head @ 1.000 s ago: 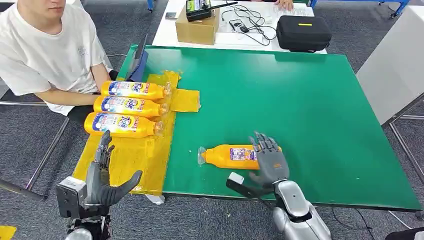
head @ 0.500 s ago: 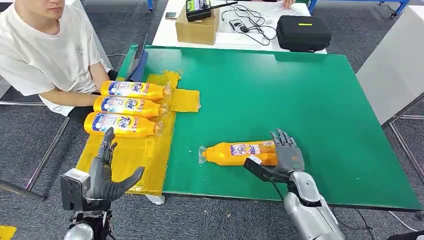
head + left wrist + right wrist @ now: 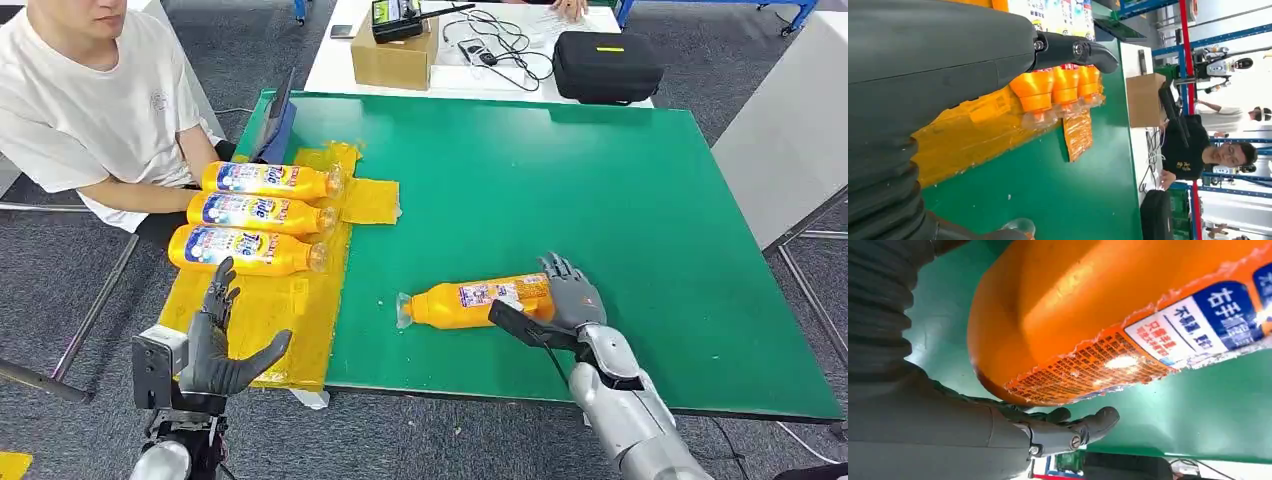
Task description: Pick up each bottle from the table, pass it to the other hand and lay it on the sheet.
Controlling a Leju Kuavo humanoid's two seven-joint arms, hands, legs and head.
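An orange bottle [image 3: 465,303] [image 3: 1098,315] lies on the green table [image 3: 600,190], clear cap toward the yellow sheet [image 3: 285,315]. My right hand [image 3: 568,298] rests open against its base end. Three more orange bottles [image 3: 262,212] [image 3: 1053,90] lie side by side on the sheet's far part. My left hand [image 3: 215,345] [image 3: 923,75] hovers open over the sheet's near edge, fingers pointing forward, holding nothing.
A person in a white shirt [image 3: 90,110] sits at the table's left, an arm close to the laid bottles. A dark blue stand [image 3: 278,125] sits at the far left corner. Behind, a white table carries a cardboard box [image 3: 395,55] and a black case [image 3: 607,65].
My right hand slid from on top of the bottle to its base end, still open; the bottle turned a little. My left hand barely moved.
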